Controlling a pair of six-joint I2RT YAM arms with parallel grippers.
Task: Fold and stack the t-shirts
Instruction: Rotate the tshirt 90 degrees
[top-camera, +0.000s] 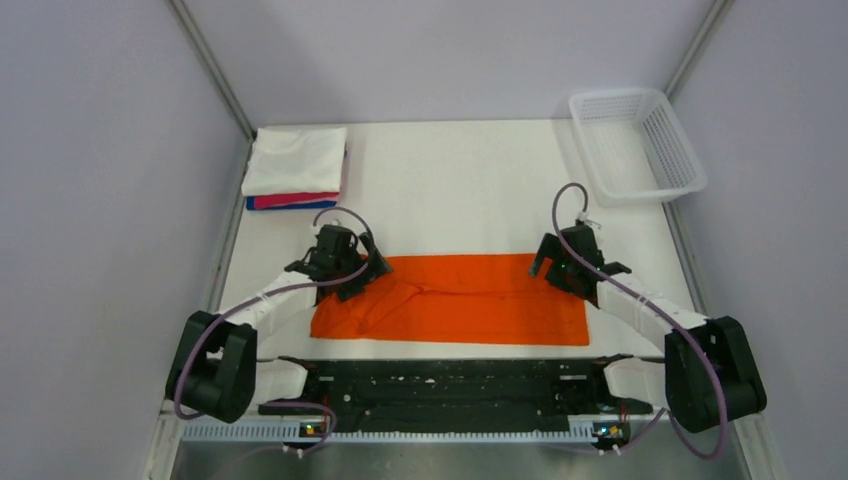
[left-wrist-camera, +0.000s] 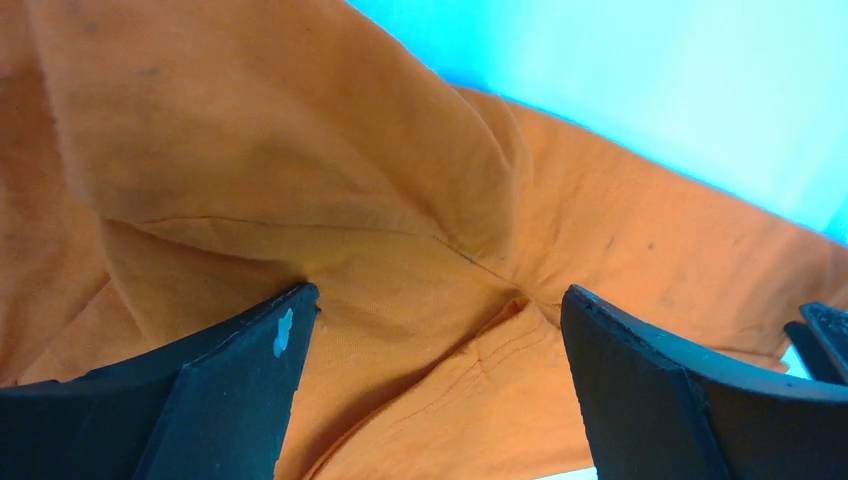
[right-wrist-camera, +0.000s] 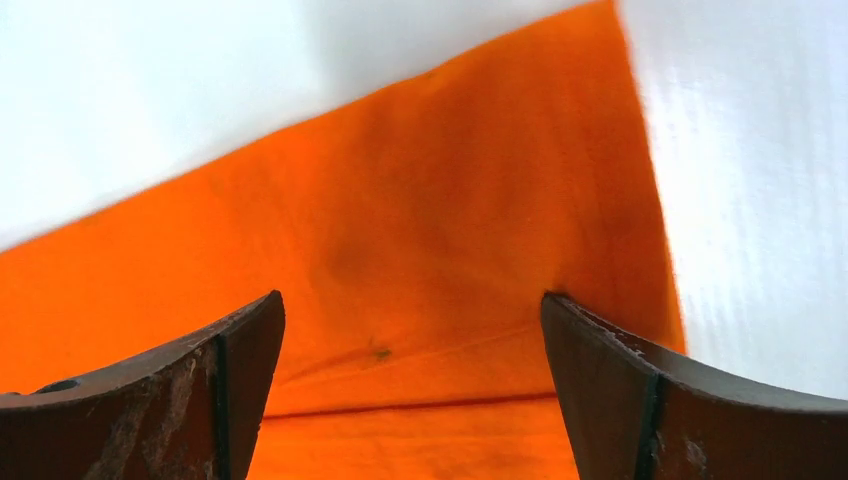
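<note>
Found the orange t-shirt (top-camera: 470, 300) flat along the near edge of the desk (top-camera: 460, 190), rumpled at its left end. Saw left fingers (left-wrist-camera: 230, 370) and right fingers (right-wrist-camera: 620, 380) spread wide over opposite ends, pinching nothing. Noted white desk between the shirt's far edge, the folded stack (top-camera: 295, 165) far-left and the basket (top-camera: 650, 194) far-right.

The right end effector (right-wrist-camera: 412, 298), jaws spread wide, hangs over the orange t-shirt (right-wrist-camera: 420, 220) on the white table (right-wrist-camera: 760, 200).

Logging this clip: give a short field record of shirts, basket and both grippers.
orange shirt: flat band near the arms, rumpled at its left end
folded stack: far left corner, white on top, pink-red and blue below
basket: far right corner
left gripper: open, over rumpled end
right gripper: open, over right end
</note>
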